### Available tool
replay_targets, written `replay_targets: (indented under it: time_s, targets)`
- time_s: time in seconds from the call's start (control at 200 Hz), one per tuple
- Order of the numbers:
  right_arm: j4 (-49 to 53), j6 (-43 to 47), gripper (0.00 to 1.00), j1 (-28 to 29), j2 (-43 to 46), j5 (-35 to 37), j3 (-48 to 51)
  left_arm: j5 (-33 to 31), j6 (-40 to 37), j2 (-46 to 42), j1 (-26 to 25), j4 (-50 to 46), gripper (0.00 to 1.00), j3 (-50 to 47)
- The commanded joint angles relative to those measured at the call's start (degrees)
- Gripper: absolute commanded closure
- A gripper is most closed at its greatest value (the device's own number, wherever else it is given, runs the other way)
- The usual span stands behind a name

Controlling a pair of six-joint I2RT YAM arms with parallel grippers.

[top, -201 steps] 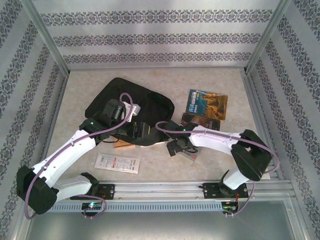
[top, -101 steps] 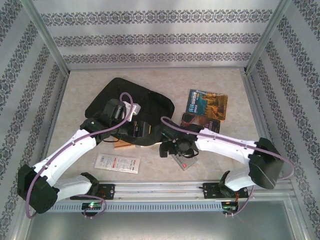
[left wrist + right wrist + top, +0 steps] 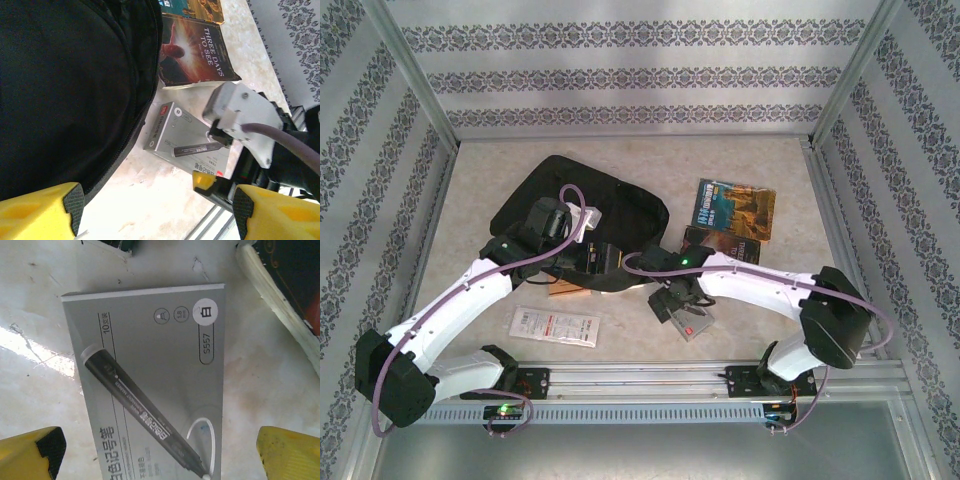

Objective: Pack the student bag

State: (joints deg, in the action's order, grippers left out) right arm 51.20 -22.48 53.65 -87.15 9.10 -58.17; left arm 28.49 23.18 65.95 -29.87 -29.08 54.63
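The pale table [image 3: 770, 150] carries everything, and the student bag [image 3: 625, 205] lies flat on its left-centre, a floppy black mass whose zippered edge [image 3: 131, 100] faces the loose items at its right. That softness is the main hazard: I judge the mouth could sag shut, so anything pushed toward it would snag on the zipper or shove the whole bag away instead of going in. Just beyond the bag's right side lie a colourful book [image 3: 735, 208] and, nearer, the dark book [image 3: 197, 55], close enough to the grey marker box [image 3: 150, 365] that a careless sweep could drag it along. The box lies flat on the table, nearer the arms than the books, and looks slick and broad. The right gripper [image 3: 160, 455] hangs directly over it with its jaws spread as wide as they go and nothing clamped; the risk is that the fingers land on the lid rather than astride its edges, pressing it into the table or skating it sideways. The left gripper [image 3: 155, 215] sits at the bag's near edge, jaws wide apart, one yellow fingertip [image 3: 40, 212] beside the fabric, and I see nothing pinched between them. The two wrists are near each other here, so a lift toward the bag could knock them together. A white packet [image 3: 555, 325] lies apart by the near rail
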Motion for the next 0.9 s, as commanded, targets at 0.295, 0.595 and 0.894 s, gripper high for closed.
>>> replay_targets:
  time_s: [0.295,0.595,0.894]
  targets:
    - [-3.13,5.48,0.02,-4.28,-3.56,-8.20,1.62,2.43,-0.51,0.16,1.03,2.14,0.21,-0.91]
    - [-3.64,3.35,0.02,-4.08,-5.33,-4.32,2.96,3.18,-0.44,0.81,1.30,2.97,0.21,-1.28]
    - [-6.19,2.54,0.02,-2.11,-10.97,-5.55,2.53,3.28,-0.24,0.89,1.47,3.42,0.21,-1.98]
